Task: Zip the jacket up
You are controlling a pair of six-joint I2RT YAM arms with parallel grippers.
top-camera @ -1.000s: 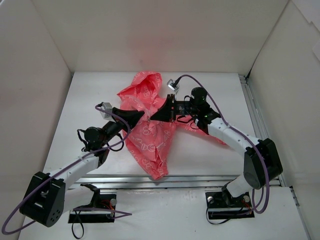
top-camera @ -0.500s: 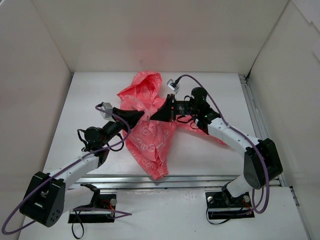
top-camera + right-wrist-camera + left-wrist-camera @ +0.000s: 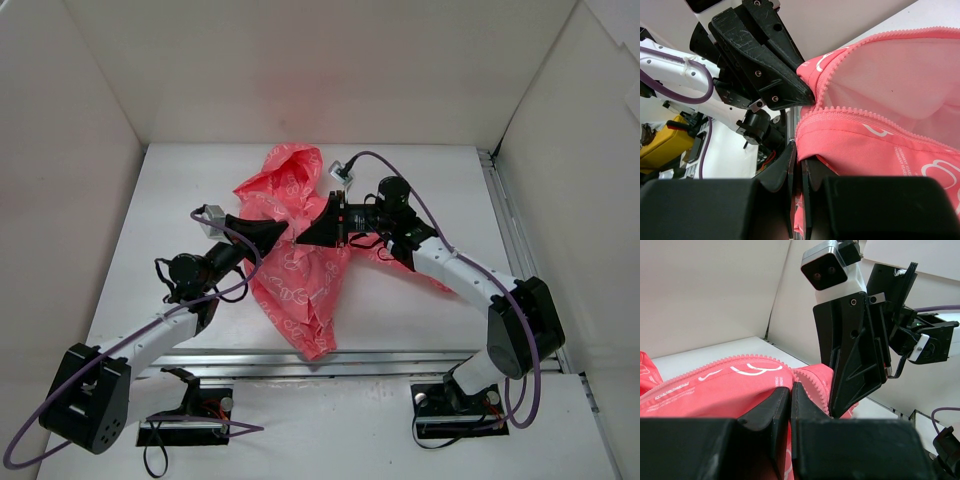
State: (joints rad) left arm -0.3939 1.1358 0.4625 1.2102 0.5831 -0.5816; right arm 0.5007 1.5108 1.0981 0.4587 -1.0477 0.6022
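Note:
The coral-pink jacket [image 3: 295,250] with white print is held up over the white table, from the back centre down toward the near edge. My left gripper [image 3: 287,229] and right gripper [image 3: 300,236] meet tip to tip over its middle, each pinching fabric at the zipper edge. In the left wrist view my left gripper [image 3: 791,390] is shut on the jacket [image 3: 715,390] beside pink zipper teeth [image 3: 812,385]. My right gripper [image 3: 800,155], seen from its wrist, is shut on a jacket [image 3: 880,145] fold below the zipper teeth [image 3: 850,112]. The white lining [image 3: 900,75] shows open.
White walls enclose the table [image 3: 430,310] on three sides. A metal rail [image 3: 510,230] runs along the right side and another along the near edge [image 3: 390,365]. Both arm bases [image 3: 190,415] sit at the front.
The right gripper and forearm have shifted slightly left toward the left gripper, drawing the fabric with them. The left arm has held still.

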